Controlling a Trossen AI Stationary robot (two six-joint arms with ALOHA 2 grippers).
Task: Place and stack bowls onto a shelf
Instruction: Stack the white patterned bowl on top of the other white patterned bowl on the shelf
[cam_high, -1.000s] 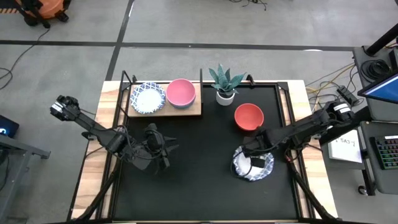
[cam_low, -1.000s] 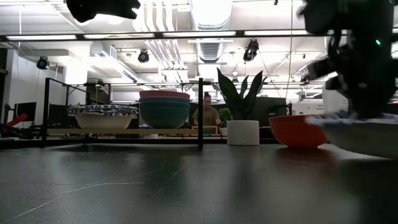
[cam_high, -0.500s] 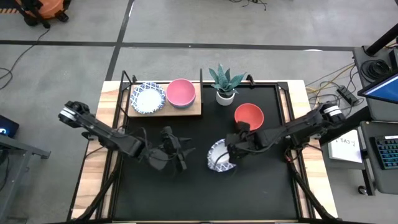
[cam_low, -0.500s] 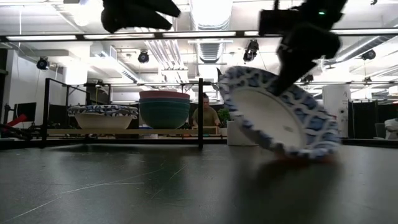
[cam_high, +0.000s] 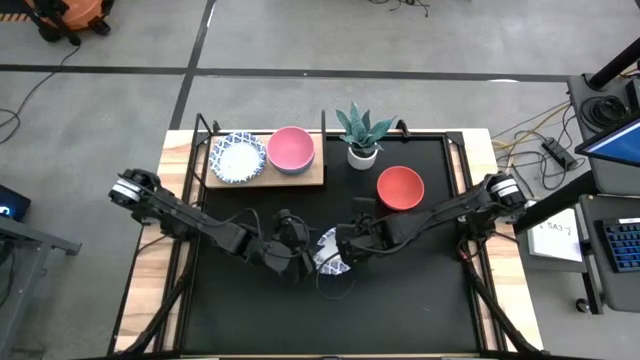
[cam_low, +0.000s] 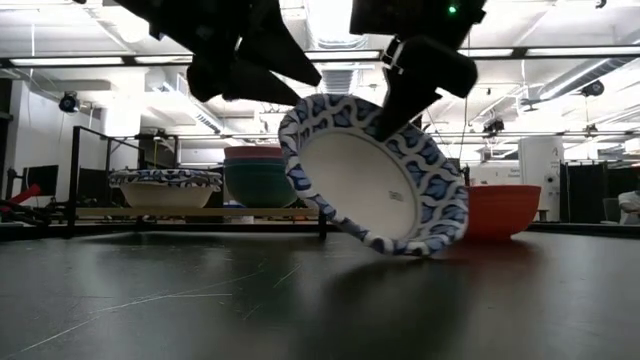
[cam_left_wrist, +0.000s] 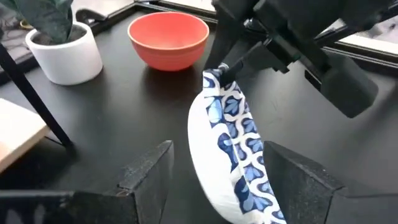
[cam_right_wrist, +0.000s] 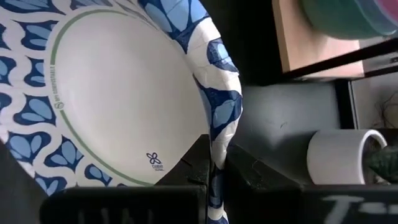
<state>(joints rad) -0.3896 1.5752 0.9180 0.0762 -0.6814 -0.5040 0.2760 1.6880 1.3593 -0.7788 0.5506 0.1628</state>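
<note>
A white bowl with a blue-patterned rim stands tipped on edge over the middle of the table, its hollow facing the near side. My right gripper is shut on its rim. My left gripper is open; its fingers stand on either side of the bowl's edge, apart from it. A red bowl rests on the table. On the shelf sit a patterned bowl and a stack topped by a pink bowl. My right gripper pinches the bowl's patterned rim at its upper far side, one finger inside the hollow and one outside. The fingers slant down from the table's right. The bowl hangs tilted steeply below them; whether its lower rim touches the table I cannot tell.
A white pot with a green plant stands right of the shelf's black frame post. The red bowl lies just behind my right arm. In the low view a person sits far behind the table.
My right gripper has lifted the patterned bowl from the table's right near part, carried it left to the middle and tipped it on edge. My left gripper has moved right and toward the bowl, ending with its open fingers around the rim.
</note>
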